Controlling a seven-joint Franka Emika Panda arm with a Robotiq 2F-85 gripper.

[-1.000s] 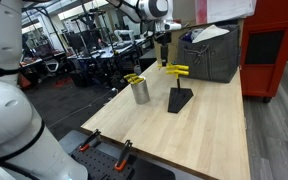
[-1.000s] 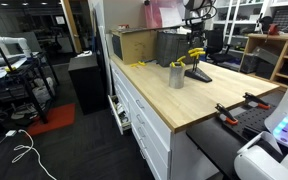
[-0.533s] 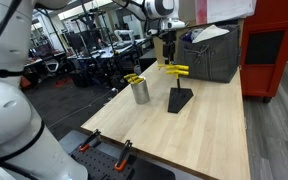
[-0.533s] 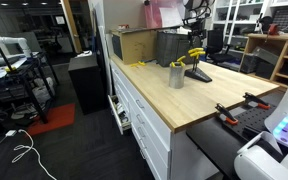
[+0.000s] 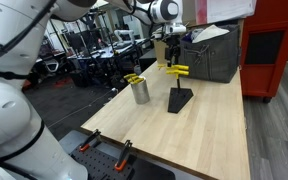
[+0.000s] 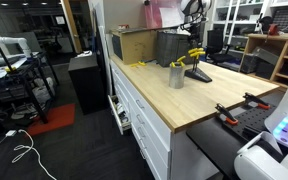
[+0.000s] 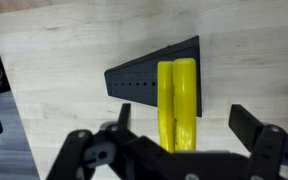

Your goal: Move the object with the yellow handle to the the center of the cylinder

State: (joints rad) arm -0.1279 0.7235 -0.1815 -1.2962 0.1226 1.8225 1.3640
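Two yellow-handled tools (image 7: pixel 177 100) lie side by side on top of the black wedge stand (image 7: pixel 149 72); they also show in both exterior views (image 5: pixel 175 69) (image 6: pixel 195 55). My gripper (image 7: pixel 184 128) hangs open directly above them, one finger on each side of the handles, holding nothing. In an exterior view the gripper (image 5: pixel 170 52) is just above the stand (image 5: pixel 180 99). The silvery can (image 5: pixel 140 92) (image 6: pixel 176 76) stands beside the stand with more yellow-handled tools (image 5: pixel 133 78) sticking out of it.
A grey bin (image 5: pixel 212 55) stands on the far end of the wooden table, and a red cabinet (image 5: pixel 274 45) stands behind the table (image 5: pixel 194 140). Red-handled clamps (image 5: pixel 122 152) sit at the table's near edge. A cardboard box (image 6: pixel 134 45) stands at the table's far end.
My gripper has shifted slightly sideways to stand over the yellow handles on the stand. Nothing else has moved.
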